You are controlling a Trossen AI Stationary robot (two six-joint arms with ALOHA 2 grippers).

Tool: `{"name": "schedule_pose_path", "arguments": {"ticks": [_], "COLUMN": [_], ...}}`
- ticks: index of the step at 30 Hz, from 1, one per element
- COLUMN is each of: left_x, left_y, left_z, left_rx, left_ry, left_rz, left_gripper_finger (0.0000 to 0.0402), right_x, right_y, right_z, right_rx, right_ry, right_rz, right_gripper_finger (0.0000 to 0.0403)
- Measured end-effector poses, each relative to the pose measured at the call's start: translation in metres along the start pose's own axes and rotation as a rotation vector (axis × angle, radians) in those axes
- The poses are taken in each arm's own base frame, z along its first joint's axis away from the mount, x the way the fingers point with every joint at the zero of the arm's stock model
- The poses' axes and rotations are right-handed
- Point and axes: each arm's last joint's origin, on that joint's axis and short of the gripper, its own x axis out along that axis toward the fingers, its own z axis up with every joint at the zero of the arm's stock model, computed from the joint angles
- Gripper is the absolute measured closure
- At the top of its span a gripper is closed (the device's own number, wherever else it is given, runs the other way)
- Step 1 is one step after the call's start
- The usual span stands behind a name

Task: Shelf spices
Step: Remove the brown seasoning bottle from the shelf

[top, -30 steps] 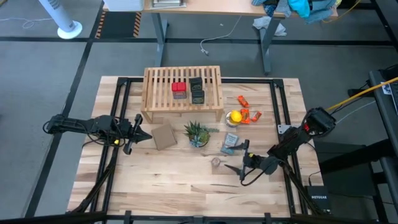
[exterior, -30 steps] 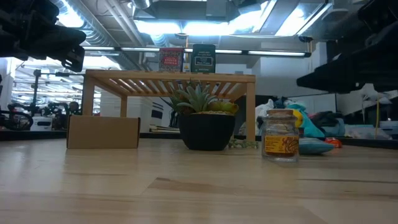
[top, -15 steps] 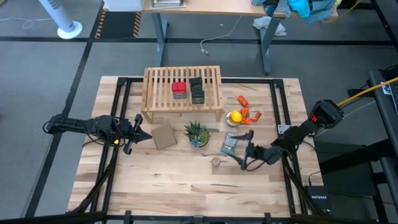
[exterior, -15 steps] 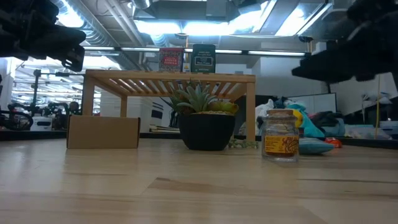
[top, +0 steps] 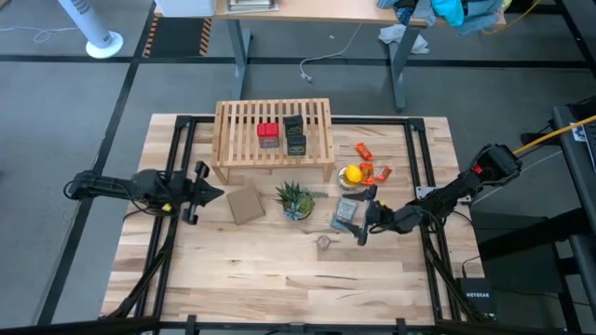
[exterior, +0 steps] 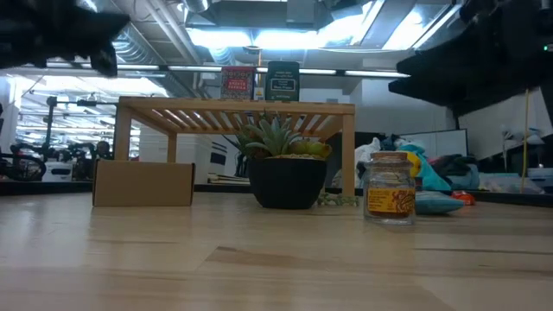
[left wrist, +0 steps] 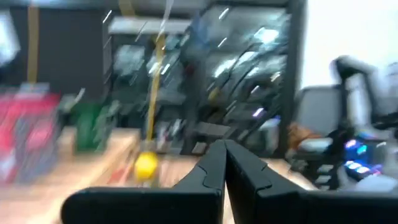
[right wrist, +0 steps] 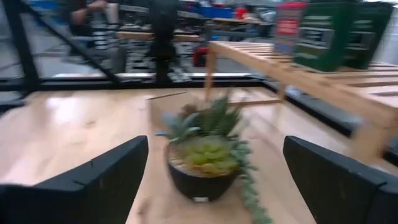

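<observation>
Swinging away from the small jar [top: 323, 242], the right tool [top: 365, 212] now hangs fingers apart just beyond it, facing the shelf [top: 233, 140] where both tins [top: 282, 135] sit. Left tool [top: 207, 194] moves, fingers together. One jar remains on the tabletop [top: 279, 279].

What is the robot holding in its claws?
Nothing. The right gripper is open and empty near the small jar; the left gripper is shut on nothing.

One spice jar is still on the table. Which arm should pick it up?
Right. The right gripper hangs open just beside the small jar, while the left gripper, fingers shut, sits across the table beyond the potted plant.
</observation>
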Motion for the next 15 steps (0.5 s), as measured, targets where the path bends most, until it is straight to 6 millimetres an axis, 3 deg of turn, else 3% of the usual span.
{"name": "schedule_pose_path", "arguments": {"ticks": [8,15], "left_x": [0.011,0.031], "left_y": [0.002,-0.002], "left_z": [-0.020,-0.021], "left_rx": [-0.074,-0.082], "left_ry": [0.202,0.368], "left_rz": [0.113,0.130], "left_gripper_finger": [0.0402,0.0402], "right_x": [0.000,0.000], "right_y": [0.002,0.002], "right_z": [-0.007,-0.008], "right_rx": [-0.082,-0.059], "right_ry": [0.058,0.076], "right_rz": [0.083,0.056], "right_gripper_finger": [0.0024,0.0048]}}
